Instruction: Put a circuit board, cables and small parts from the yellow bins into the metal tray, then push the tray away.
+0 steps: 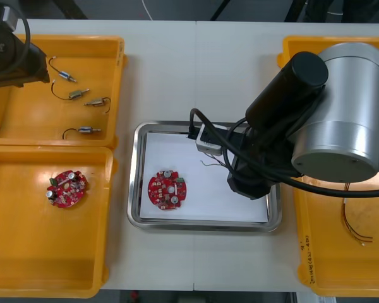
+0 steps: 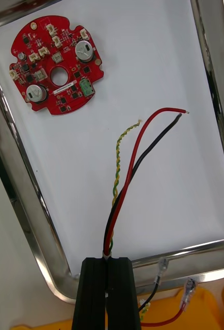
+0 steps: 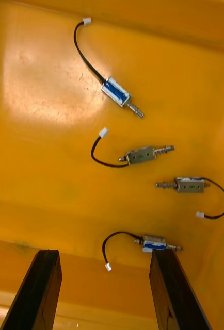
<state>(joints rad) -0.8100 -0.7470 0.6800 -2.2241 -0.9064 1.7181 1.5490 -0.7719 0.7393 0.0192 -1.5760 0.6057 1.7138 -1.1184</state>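
Red, black and twisted yellow-green cables (image 2: 123, 196), one bundle: pinched between the right jaws, fingers (image 2: 94, 294) held apart only by the bundle's thickness. Bare ends fanned out above the white inside of the metal tray (image 2: 19, 206); contact with the lining cannot be told. Connector ends hanging behind the fingers, past the tray's rim. From the front, seen as thin wires (image 1: 210, 164) just beyond the right arm (image 1: 341, 113), which reaches in over the tray's right half.

Round red circuit board (image 2: 55, 64): flat on the white lining, left of centre in the tray (image 1: 134, 189), well apart from the cable ends; same board from the front (image 1: 167, 189).

Second circuit board (image 1: 67, 188): flat in the near left yellow bin (image 1: 25, 240).

Small metal parts, four, each with a short black lead: scattered in the far left yellow bin (image 1: 117, 88), at (image 1: 66, 76), (image 1: 79, 93), (image 1: 98, 101) and (image 1: 87, 130); none touching another.

Left jaws: spread wide, holding nothing, hanging above that bin's floor, with the nearest small part (image 3: 153, 242) lying below and just ahead of the right finger's tip. Left arm (image 1: 6, 50) over the bin's far left corner.

Red and yellow cable (image 1: 357, 227): loose in the near right yellow bin (image 1: 322, 252).

Light worktop (image 1: 170, 76): carries the tray and bins.
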